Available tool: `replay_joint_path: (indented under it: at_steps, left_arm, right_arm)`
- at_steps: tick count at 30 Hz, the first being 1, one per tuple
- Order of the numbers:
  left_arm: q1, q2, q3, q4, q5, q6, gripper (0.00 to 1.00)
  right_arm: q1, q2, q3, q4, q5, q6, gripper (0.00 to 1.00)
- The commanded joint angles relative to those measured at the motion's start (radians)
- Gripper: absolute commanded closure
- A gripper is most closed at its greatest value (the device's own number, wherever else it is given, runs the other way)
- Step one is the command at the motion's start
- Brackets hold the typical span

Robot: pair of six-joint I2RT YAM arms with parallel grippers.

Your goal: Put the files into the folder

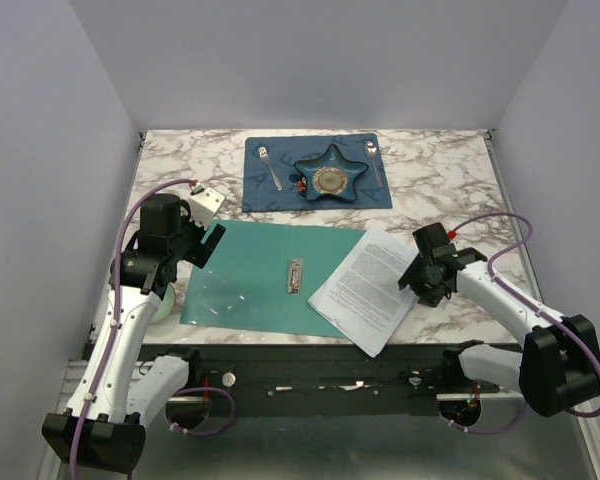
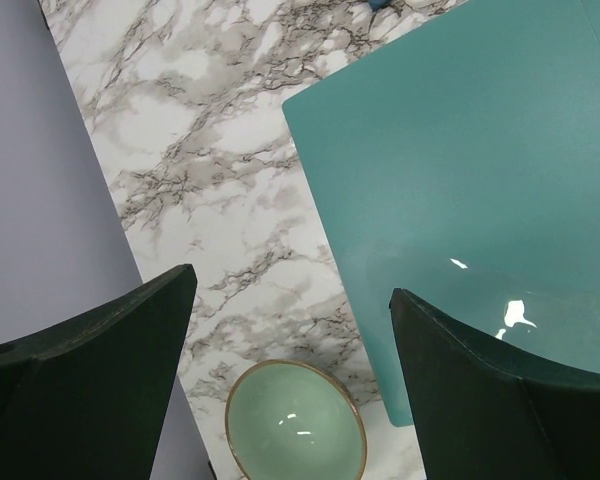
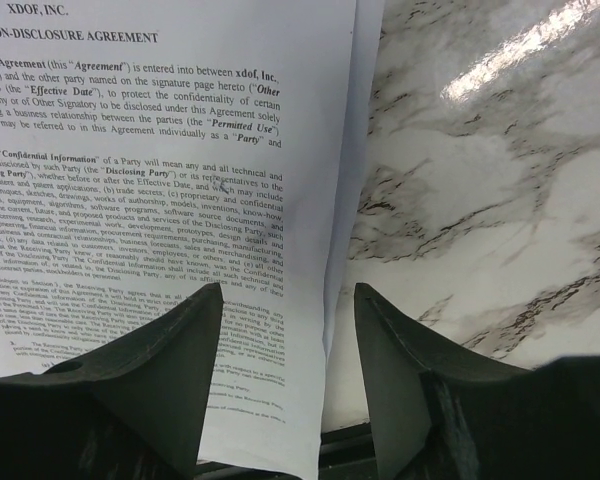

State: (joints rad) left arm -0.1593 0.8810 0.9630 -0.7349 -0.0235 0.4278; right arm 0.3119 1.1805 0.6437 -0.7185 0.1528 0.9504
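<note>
grasping the files [image 1: 365, 285] is the step in hand; the sheets lie tilted on the table [image 1: 450, 180], just right of the open folder [image 1: 250, 280], their left corner overlapping the folder's right edge; none is inside yet. the right gripper [image 3: 288, 295] sits low at the stack's right edge, jaws apart, one finger over the printed sheet and the other over bare marble; nothing is clamped. next move, by judgement: close on the edge without buckling the thin sheets, lift, then carry them left onto the folder's right panel beside the clip [image 1: 296, 275]. the right arm reaches forward and inward, wrist turned toward the paper; the left arm is bent upright, the left gripper [image 2: 292, 282] wide open, holding nothing, above the folder's left edge, near a green bowl [image 2: 295, 420].
</note>
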Motion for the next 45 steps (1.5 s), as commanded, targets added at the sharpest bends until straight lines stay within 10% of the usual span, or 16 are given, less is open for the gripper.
replay_joint_path:
  at_steps: [1, 27, 45]
  left_arm:
    - [-0.003, -0.013, 0.014, -0.012, -0.013, 0.034, 0.06]
    - [-0.003, -0.042, -0.038, -0.001, -0.018, 0.048, 0.06]
    - [-0.003, -0.043, -0.047, 0.005, -0.009, 0.049, 0.06]
  right_arm:
    - [-0.005, 0.008, -0.009, 0.018, 0.014, 0.005, 0.37]
    - [-0.005, 0.037, 0.011, 0.036, -0.001, -0.016, 0.41]
    - [-0.005, 0.011, 0.002, 0.057, -0.025, -0.033, 0.73]
